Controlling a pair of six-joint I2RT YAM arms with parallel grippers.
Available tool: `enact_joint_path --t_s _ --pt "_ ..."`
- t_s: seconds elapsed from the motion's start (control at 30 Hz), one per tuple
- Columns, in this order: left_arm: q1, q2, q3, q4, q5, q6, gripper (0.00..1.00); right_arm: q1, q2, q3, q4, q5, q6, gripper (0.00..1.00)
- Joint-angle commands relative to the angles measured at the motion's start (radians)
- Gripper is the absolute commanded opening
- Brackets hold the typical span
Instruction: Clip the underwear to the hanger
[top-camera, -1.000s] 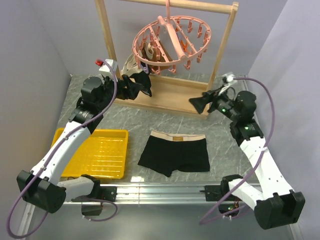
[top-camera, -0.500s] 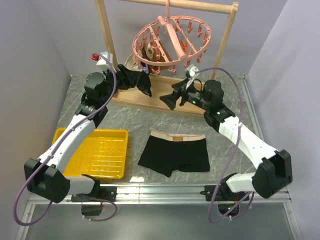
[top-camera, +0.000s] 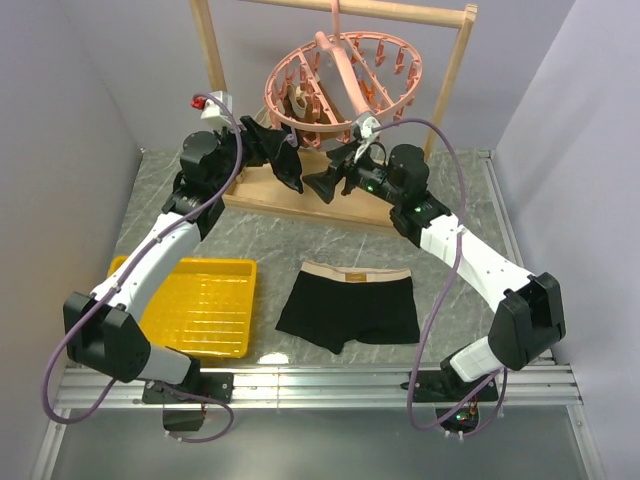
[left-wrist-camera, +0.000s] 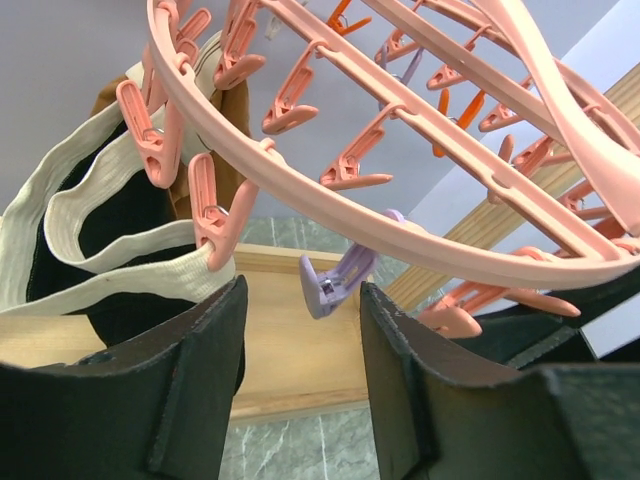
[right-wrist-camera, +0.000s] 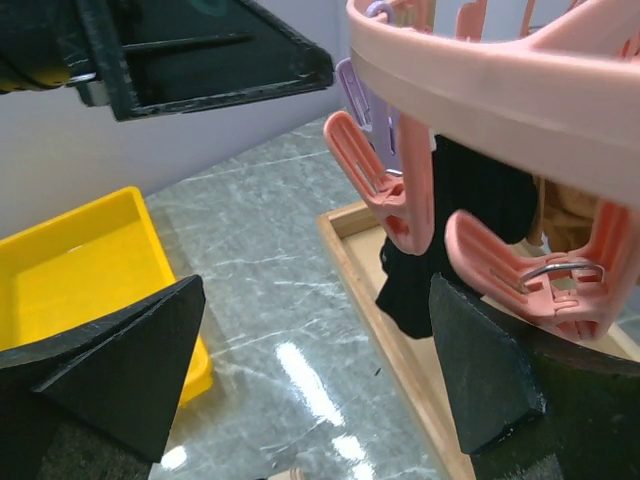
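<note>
Overhead, oval salmon plastic hanger (top-camera: 340, 72); soft black underwear (top-camera: 348, 312) flat below.

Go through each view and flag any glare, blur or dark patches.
Top external: evenly lit and sharp, with the underwear plainly readable. Left wrist: the left gripper is a dark, soft-edged mass up close, while the hanger stands crisp against a pale wall. Right wrist: white glare streaks the table, and the nearest hanger rim looks soft.
</note>
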Motion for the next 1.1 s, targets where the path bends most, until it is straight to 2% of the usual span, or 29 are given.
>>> enact_joint_path --t_s 0.0,0.27,0.37,0.57,0.67,1.07 --pt "0.004 0.023 0.060 0.037 -0.010 -0.015 0.52 0.021 -0.008 -0.042 0.138 0.054 -0.028 1.00" --pt "0.003 0.063 0.090 0.034 0.006 -0.023 0.45 0.110 -0.013 -0.183 0.365 0.211 -0.131 1.00" --pt "0.003 0.070 0.106 0.025 0.013 -0.029 0.35 0.127 0.007 -0.214 0.473 0.272 -0.152 0.99" --pt "0.003 0.067 0.109 0.008 0.043 -0.032 0.23 0.125 0.071 -0.179 0.609 0.295 -0.179 0.91" --pt "0.003 0.072 0.123 -0.012 0.061 -0.032 0.18 0.127 0.110 -0.141 0.626 0.289 -0.182 0.84" --pt "0.003 0.081 0.156 -0.064 0.107 -0.021 0.07 0.125 0.188 -0.042 0.651 0.245 -0.143 0.70"
